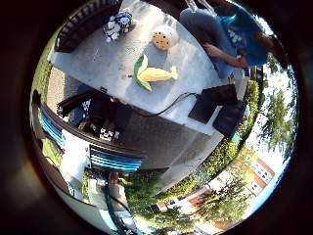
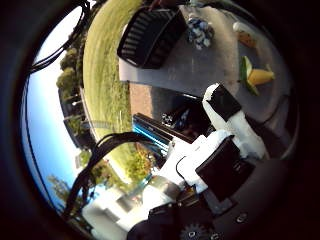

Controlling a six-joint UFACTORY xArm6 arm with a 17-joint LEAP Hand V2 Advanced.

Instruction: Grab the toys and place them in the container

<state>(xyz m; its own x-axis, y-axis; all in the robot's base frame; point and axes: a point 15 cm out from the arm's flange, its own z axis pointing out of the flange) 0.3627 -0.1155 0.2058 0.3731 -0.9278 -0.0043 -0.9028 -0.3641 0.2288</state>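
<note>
Held well above the grey table [image 1: 115,73], clear of everything on it. Right hand [image 2: 220,150] visible in the thumb-side view as white and black finger parts reaching out across the picture, extended rather than curled, relaxed and grasping nothing. No contact with any toy or with the tabletop.

On the table: a yellow corn toy with green husk [image 1: 152,73] lying near the middle, a round cream-coloured toy with dots [image 1: 164,37] further along, and a small blue-and-white plush toy [image 1: 119,23] just beside the black slatted container [image 2: 150,37] at the table's far end. All three toys outside the container, apart from one another. Nothing discernible inside the container from these views.

Dark flat boxes [image 1: 217,107] at the table's other end. Grass and paving below, beyond the table edge.
</note>
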